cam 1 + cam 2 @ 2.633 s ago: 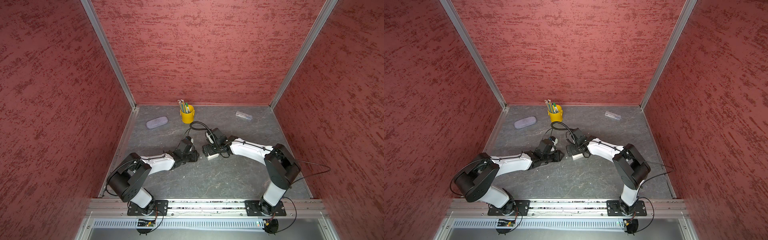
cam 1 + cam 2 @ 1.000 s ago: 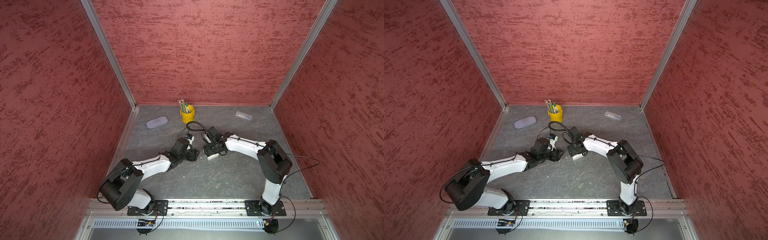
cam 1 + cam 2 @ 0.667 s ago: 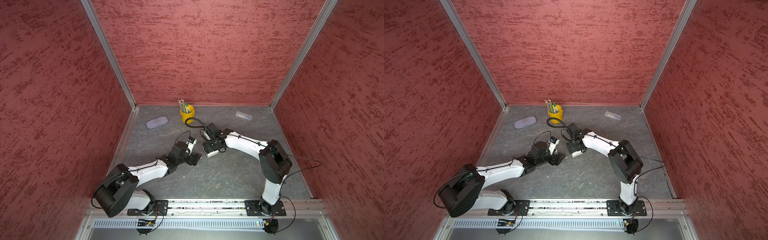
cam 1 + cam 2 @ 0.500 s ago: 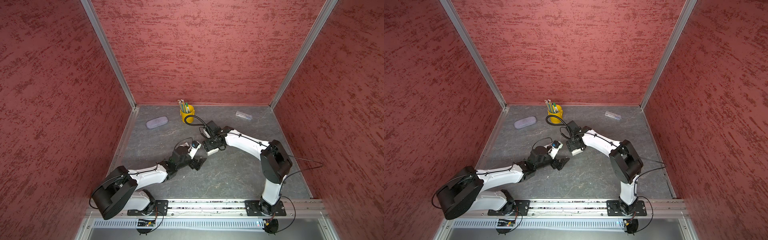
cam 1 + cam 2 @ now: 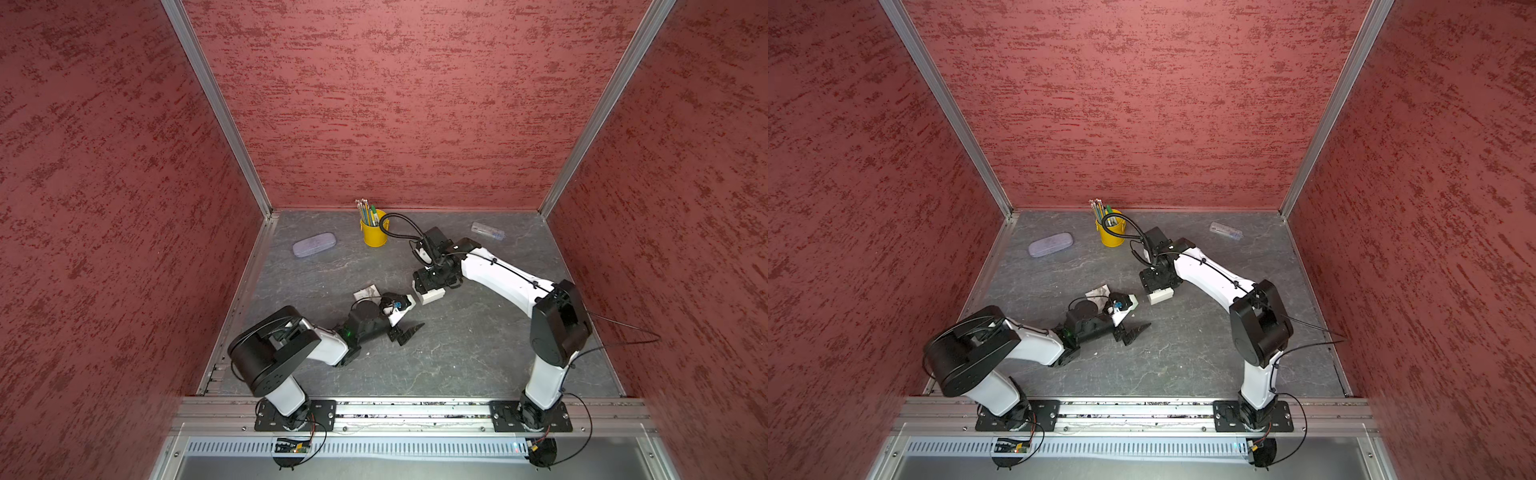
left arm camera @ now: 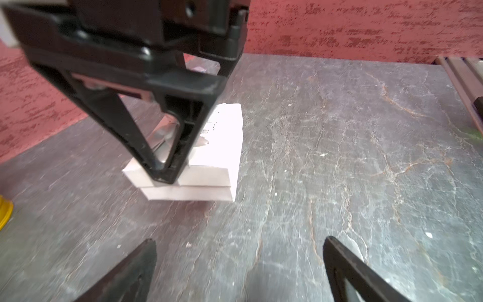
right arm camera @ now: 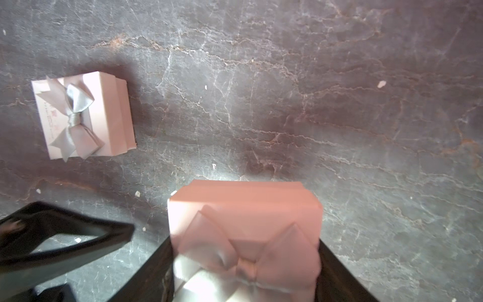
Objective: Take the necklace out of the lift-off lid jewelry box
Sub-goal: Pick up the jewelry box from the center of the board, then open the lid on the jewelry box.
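Observation:
The jewelry box (image 7: 245,209), pale pink with a satin bow on its lid, is held up above the grey table with its lid on. It shows in both top views (image 5: 432,296) (image 5: 1160,296) and as a white box in the left wrist view (image 6: 209,167). My right gripper (image 7: 245,261) comes down over it, one finger against each side, shut on it. My left gripper (image 6: 240,261) hovers low in front of the box and apart from it, open with nothing between its fingers; it also shows from above (image 5: 405,330). The necklace is hidden.
A second similar box with a grey bow (image 7: 83,115) lies to the left (image 5: 365,291). At the back stand a yellow cup of pencils (image 5: 375,232), a lilac glasses case (image 5: 314,244) and a clear case (image 5: 487,231). Red walls enclose the table.
My left gripper has opened and risen a little. The right gripper stays over the box, which it has lifted slightly.

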You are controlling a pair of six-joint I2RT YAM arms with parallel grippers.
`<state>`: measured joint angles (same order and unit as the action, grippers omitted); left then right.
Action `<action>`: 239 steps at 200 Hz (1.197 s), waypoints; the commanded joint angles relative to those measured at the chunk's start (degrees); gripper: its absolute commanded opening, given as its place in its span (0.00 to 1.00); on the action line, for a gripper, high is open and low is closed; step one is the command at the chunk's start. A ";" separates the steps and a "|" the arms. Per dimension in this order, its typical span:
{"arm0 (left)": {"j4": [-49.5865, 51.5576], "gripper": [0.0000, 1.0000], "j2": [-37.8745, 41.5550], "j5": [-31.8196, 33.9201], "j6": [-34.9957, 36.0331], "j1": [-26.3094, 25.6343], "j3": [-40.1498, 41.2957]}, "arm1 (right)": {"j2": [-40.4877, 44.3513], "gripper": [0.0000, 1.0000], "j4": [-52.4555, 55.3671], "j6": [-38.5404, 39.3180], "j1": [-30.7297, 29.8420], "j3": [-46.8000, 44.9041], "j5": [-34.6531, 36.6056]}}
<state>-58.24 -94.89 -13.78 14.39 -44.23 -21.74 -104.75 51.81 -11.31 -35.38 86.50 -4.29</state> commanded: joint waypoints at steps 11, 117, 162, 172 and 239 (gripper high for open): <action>-10.42 1.00 -4.95 -3.27 -1.58 2.04 -2.13 | 2.83 0.72 1.11 -0.29 0.42 0.09 -2.78; -3.38 0.98 -6.36 -8.25 -3.50 6.35 -7.44 | 3.24 0.72 1.90 -0.42 0.50 3.92 -4.94; -3.48 0.94 -7.04 -9.87 -3.41 6.43 -7.61 | 3.23 0.72 2.24 -0.37 0.48 4.99 -5.11; -3.16 0.91 -7.06 -10.45 -3.48 6.52 -7.86 | 3.24 0.72 2.34 -0.33 0.49 5.08 -5.11; -3.59 0.79 -7.11 -12.13 -4.85 7.44 -8.32 | 3.50 0.72 2.24 -0.64 0.53 5.13 -6.63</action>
<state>-61.41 -101.16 -23.83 10.55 -37.08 -29.15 -103.50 54.13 -11.55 -35.07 89.65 -9.34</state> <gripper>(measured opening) 0.804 0.724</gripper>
